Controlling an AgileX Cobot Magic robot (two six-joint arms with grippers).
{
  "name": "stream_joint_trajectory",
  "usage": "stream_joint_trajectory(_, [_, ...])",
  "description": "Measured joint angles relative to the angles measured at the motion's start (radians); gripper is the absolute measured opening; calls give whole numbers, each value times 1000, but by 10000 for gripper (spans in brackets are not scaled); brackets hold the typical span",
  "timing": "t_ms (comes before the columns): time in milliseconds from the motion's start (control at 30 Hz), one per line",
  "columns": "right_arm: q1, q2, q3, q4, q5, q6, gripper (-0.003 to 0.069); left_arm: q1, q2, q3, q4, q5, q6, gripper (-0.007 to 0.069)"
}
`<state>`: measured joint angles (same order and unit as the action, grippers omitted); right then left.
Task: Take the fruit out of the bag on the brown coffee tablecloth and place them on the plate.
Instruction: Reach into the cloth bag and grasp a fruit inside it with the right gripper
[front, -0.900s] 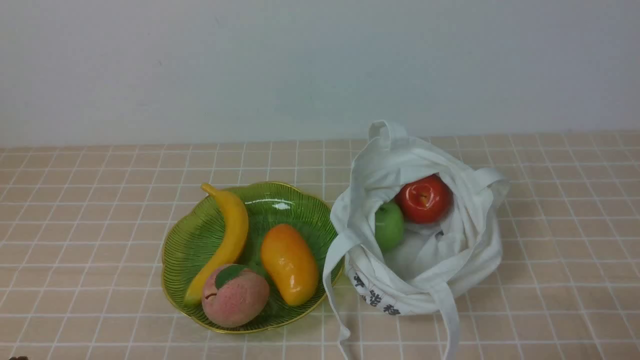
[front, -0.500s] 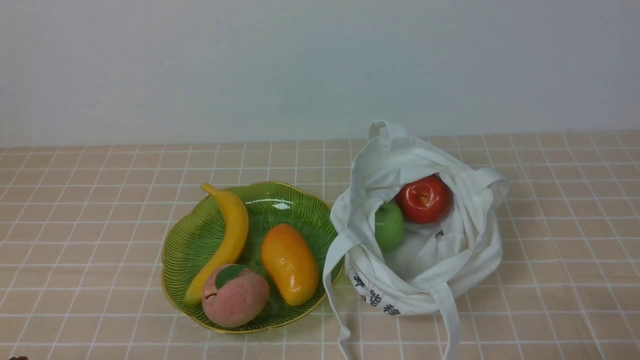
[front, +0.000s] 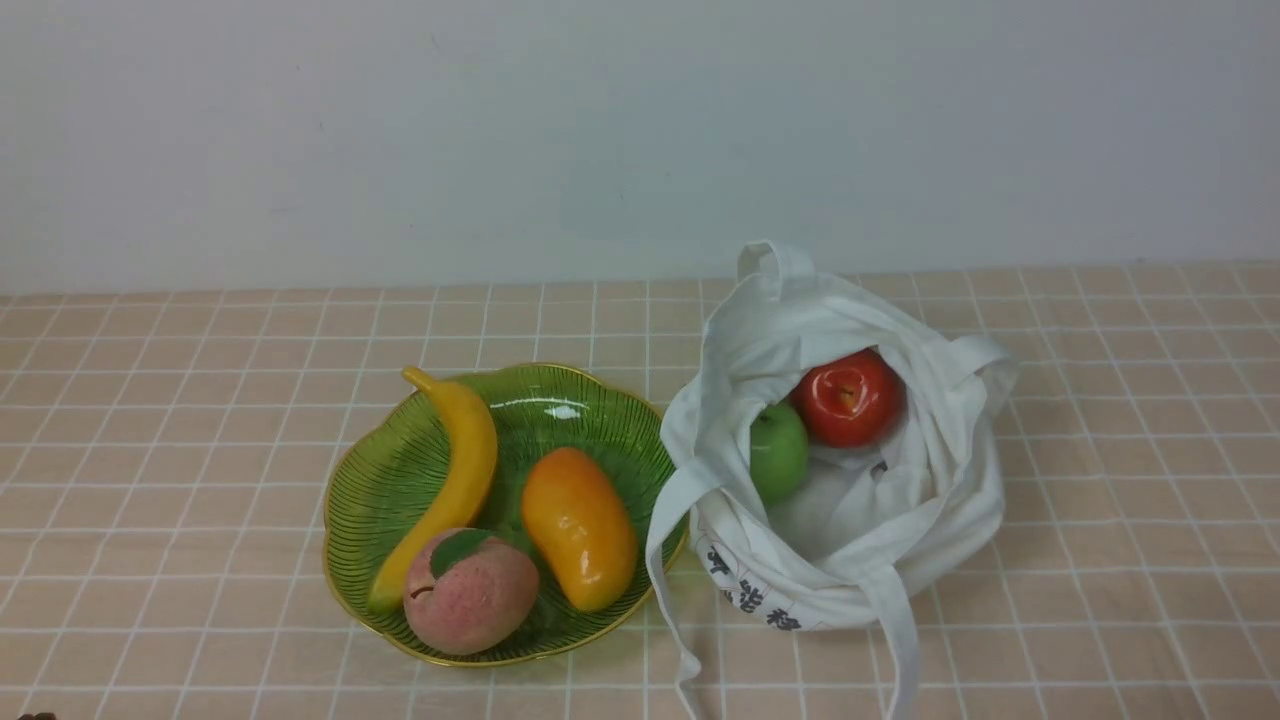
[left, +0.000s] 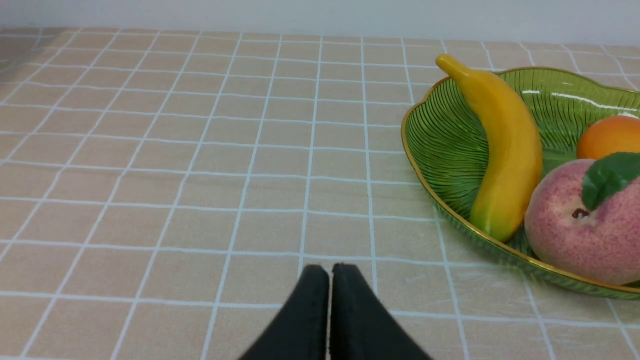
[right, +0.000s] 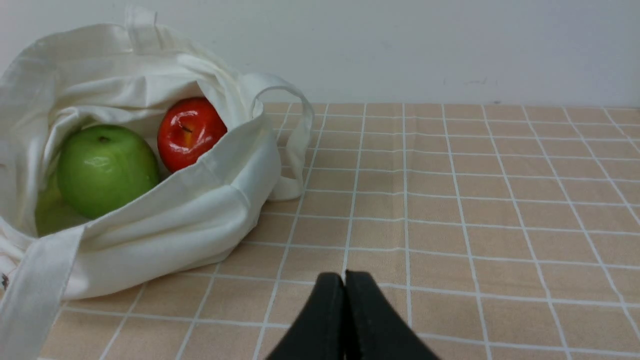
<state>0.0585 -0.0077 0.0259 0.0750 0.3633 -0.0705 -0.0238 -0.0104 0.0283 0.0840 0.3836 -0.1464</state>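
The red apple (front: 848, 397) and green apple (front: 779, 450) lie touching inside the bag (front: 880, 530) on the tablecloth (front: 1100, 450), just beside the plate (front: 400, 470). Toward the front edge, apart from the bag, the right gripper (right: 344, 280) is pinched closed and empty. The left gripper (left: 329, 272) is likewise, near the plate.

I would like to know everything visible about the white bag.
The bag is a soft white cloth tote, slumped open on the checked tablecloth, just right of the plate. Dark printed characters show on its near side. Its long flat straps trail onto the cloth. A red apple and a green apple lie inside, side by side.
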Motion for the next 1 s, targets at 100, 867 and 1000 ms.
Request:
stream_joint_trajectory(100, [0, 0, 0, 0, 0, 0, -15, 0, 0, 0, 0, 0, 0, -8])
stream_joint_trajectory(867, [0, 0, 0, 248, 5, 149, -15, 0, 0, 0, 0, 0, 0, -8])
stream_joint_trajectory(1000, [-1, 0, 2, 525, 11, 277, -15, 0, 0, 0, 0, 0, 0, -8])
